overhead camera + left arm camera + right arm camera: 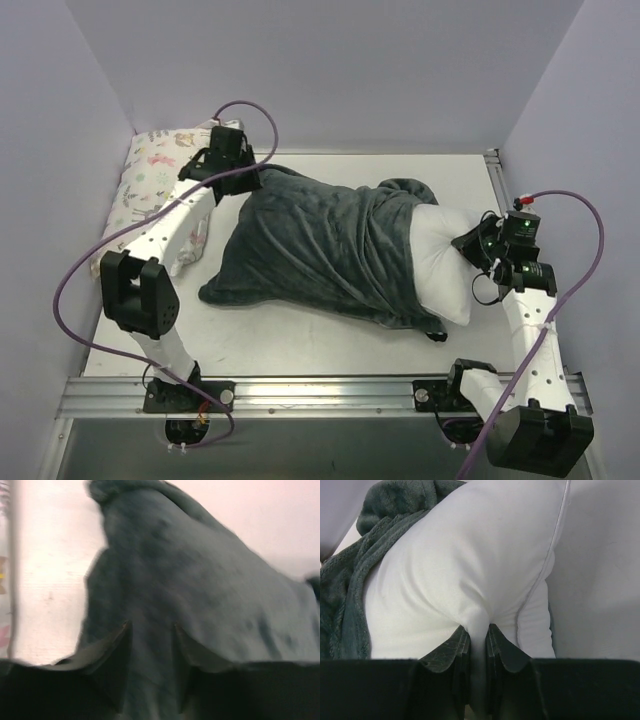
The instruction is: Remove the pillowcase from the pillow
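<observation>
Where the pillowcase (320, 245) covers it, the pillow (440, 265) is hidden.

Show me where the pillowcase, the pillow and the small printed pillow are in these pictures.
pillowcase (320, 245), top external view, middle of its dark grey face.
pillow (442, 262), top external view, bare white end outside the cover.
small printed pillow (150, 165), top external view, far part, by the left wall.

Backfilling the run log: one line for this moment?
left gripper: over pillowcase, open and empty | right gripper: shut on pillow | pillow: right end exposed, rest covered
</observation>
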`<state>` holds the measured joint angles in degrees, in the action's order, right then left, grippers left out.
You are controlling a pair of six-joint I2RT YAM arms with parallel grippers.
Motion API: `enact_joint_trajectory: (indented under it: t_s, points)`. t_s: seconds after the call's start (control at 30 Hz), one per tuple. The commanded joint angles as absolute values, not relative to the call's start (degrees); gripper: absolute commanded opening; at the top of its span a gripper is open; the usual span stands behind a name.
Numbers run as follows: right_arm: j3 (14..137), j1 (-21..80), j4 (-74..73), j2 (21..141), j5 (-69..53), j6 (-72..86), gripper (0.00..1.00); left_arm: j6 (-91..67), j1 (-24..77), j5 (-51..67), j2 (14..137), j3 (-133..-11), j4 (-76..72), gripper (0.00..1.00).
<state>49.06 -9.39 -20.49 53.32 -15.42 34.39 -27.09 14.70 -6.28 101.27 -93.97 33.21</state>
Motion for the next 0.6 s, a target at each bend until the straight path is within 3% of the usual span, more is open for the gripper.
enact_joint_trajectory:
  t_s: [0.0, 0.03, 0.13, 0.27, 0.47, 0.57]
  points:
    - [49.22, -8.79, -16.97, 55.10, -15.21, 33.66, 0.00, -25.39, 22.49, -3.51, 93.88, -92.29, 31.99, 0.47]
    - [49.13, -8.70, -16.88, 55.37, -15.03, 33.49, 0.00, -25.84, 23.28, -3.86, 92.48, -91.15, 31.38, 0.66]
    - [48.96, -8.26, -16.35, 55.90, -14.94, 33.40, 0.00, -27.77, 28.02, -8.08, 85.71, -86.06, 31.20, 0.80]
    - [48.78, -5.90, -16.17, 56.16, -13.45, 32.96, 0.00, -34.52, 34.26, -11.85, 75.09, -75.35, 29.62, 0.81]
    - [48.60, -0.71, -16.17, 54.93, -10.20, 32.61, 0.00, -52.97, 51.14, -29.60, 65.58, -58.29, 28.75, 0.82]
    - [48.16, 0.95, -16.17, 55.02, -9.93, 32.61, 0.00, -58.18, 54.49, -32.26, 62.42, -48.02, 18.93, 0.85]
